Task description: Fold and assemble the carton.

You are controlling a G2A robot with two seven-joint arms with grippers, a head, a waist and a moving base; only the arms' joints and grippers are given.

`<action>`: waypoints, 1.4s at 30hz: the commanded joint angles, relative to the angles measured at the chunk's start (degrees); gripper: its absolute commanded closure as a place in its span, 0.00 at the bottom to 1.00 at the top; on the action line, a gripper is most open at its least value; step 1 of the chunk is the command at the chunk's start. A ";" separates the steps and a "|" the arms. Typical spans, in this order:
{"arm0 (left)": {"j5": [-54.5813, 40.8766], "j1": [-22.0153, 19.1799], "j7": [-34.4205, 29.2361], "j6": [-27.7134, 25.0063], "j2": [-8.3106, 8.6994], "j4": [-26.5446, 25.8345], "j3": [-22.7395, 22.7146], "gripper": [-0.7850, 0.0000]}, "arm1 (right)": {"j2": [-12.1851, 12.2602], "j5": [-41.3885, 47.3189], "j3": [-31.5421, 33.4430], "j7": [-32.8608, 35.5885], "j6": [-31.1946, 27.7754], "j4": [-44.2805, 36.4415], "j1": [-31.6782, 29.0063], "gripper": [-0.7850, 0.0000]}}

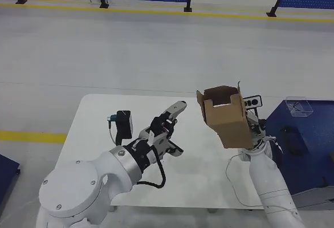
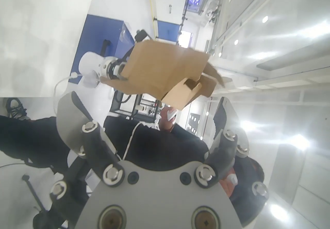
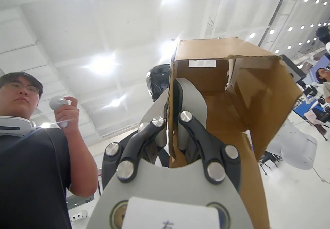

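The brown carton (image 1: 227,114) is held up in the air over the table's right edge, tilted, with its open end upward and the flaps loose. My right gripper (image 3: 171,95) is shut on one side wall of the carton (image 3: 232,101), one finger inside and one outside. My left gripper (image 1: 178,129) hovers over the middle of the white table (image 1: 93,148), to the left of the carton and apart from it. In the left wrist view this gripper (image 2: 145,103) is open with nothing between its fingers, and the carton (image 2: 165,70) hangs farther off.
The black device with a cable (image 1: 123,124) above the table's left part is my left arm's wrist camera. A blue cabinet (image 1: 315,148) with a clear container (image 1: 298,106) on top stands just right of the table.
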 commanded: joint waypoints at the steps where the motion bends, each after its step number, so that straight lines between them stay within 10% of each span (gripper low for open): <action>1: -1.27 0.54 0.29 0.00 0.29 1.35 -0.41 0.00 | -0.06 0.38 0.33 -0.27 0.93 -0.47 -0.27 1.00; 42: -8.18 -8.83 1.45 0.00 0.57 8.56 10.92 0.00 | -0.98 -3.94 1.64 0.33 8.58 -2.74 -3.82 1.00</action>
